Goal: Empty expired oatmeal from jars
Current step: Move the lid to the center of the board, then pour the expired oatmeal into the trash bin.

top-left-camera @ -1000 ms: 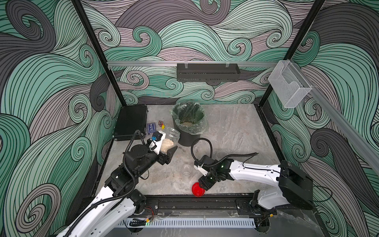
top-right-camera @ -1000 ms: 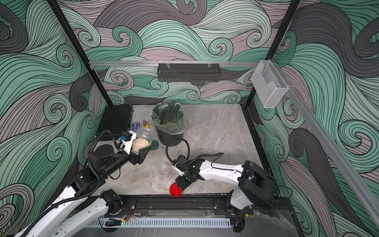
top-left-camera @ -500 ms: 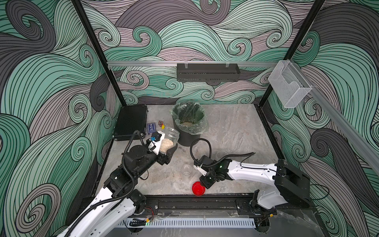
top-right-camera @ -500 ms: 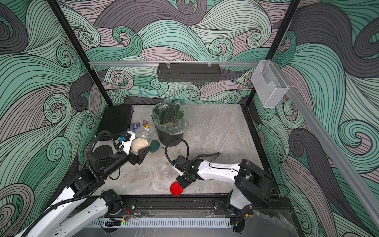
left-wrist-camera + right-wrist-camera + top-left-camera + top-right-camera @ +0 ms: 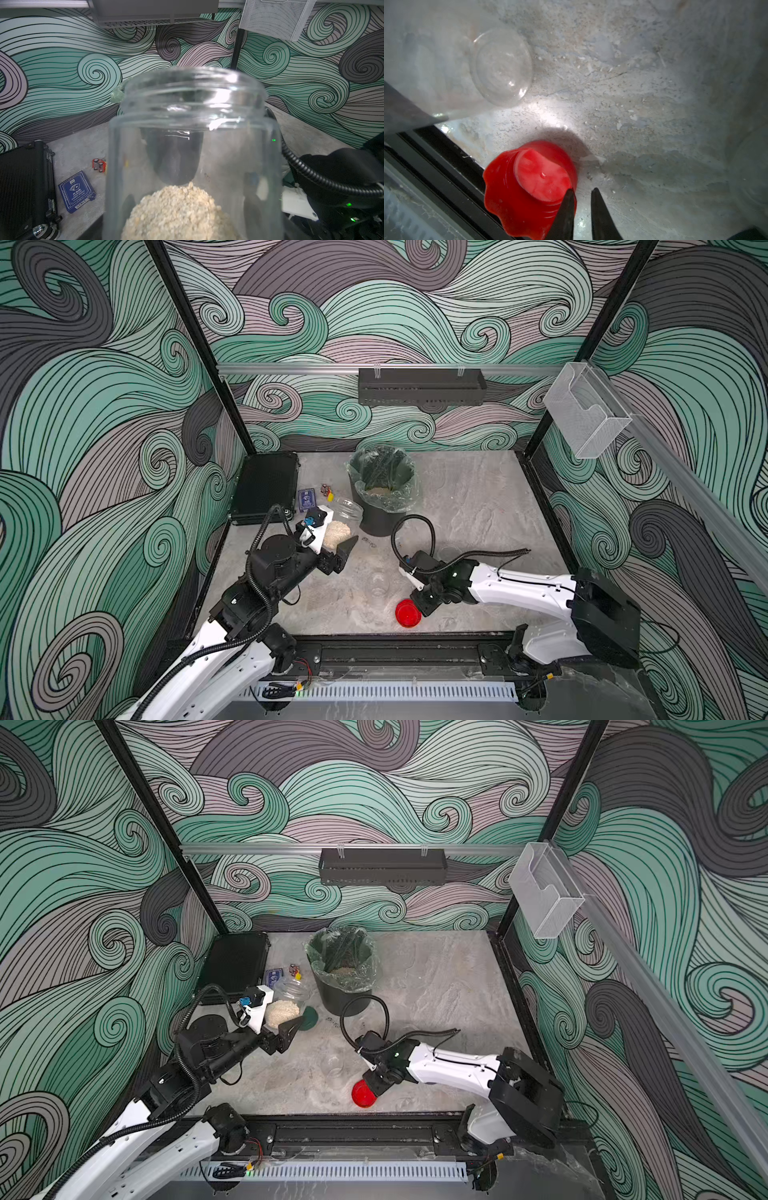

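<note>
Left gripper is clamping a tilted, lidless glass jar just beside the black bin; the oatmeal is lying inside the jar. Right gripper is sitting partly open with its fingers astride the rim of the red lid on the table.

One oatmeal jar, one small empty jar, one faint wide jar, hard to make out, that's three jars, one red lid, two green lids, one black bin, one black case, one blue card pack, and there's one toy car
</note>
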Tool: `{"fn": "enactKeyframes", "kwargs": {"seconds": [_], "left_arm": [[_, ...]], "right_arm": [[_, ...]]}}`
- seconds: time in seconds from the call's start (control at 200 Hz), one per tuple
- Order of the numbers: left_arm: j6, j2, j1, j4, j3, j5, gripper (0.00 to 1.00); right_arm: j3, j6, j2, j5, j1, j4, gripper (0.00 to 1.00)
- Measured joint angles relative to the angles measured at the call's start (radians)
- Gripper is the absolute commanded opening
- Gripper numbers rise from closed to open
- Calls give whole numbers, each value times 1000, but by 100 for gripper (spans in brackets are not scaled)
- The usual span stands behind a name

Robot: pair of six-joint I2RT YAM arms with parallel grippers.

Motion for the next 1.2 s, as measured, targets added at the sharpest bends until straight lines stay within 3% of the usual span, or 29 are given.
{"fn": "enactKeyframes", "kwargs": {"seconds": [0.33,0.535,0.786,1.061,1.201], "left_arm": [[0,-1,0,0,0,0,37],[0,0,0,0,0,1,36],[0,17,0,3,0,17,35],[8,82,0,18,0,80,34],[27,107,0,38,4,138,33]], "right_arm": [[4,-10,0,35,-55,-14,24],[42,-23,-37,37,-63,-47,43],[124,-28,-211,-37,-63,-102,65],[238,-32,-344,-121,-96,-126,70],[290,-5,-340,-215,-130,-42,83]]}}
